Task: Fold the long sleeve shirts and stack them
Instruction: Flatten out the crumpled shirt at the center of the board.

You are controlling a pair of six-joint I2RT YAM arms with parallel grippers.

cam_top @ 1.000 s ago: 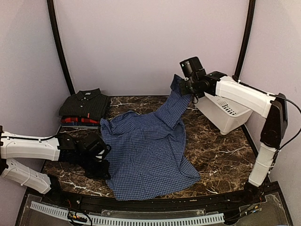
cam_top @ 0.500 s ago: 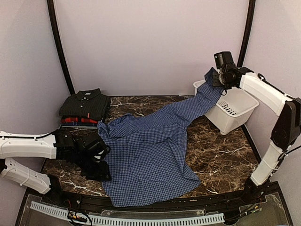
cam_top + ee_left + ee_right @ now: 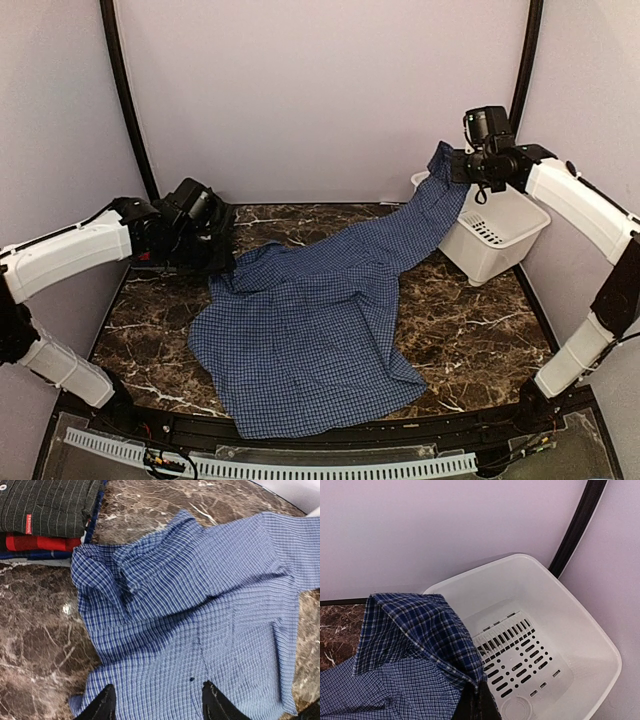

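The dark shirt [image 3: 45, 505] and red shirt [image 3: 40, 543] are sitting folded, stacked at 10 o'clock; the blue shirt [image 3: 310, 330] is sprawling unfolded across the surface [image 3: 470, 320]. Right fingers [image 3: 455, 168] are pinching its sleeve aloft at 2 o'clock; left fingers [image 3: 212, 250] are hovering parted, empty.

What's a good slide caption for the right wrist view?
Right gripper shut on a lifted edge of the blue checked shirt, white basket beyond it.
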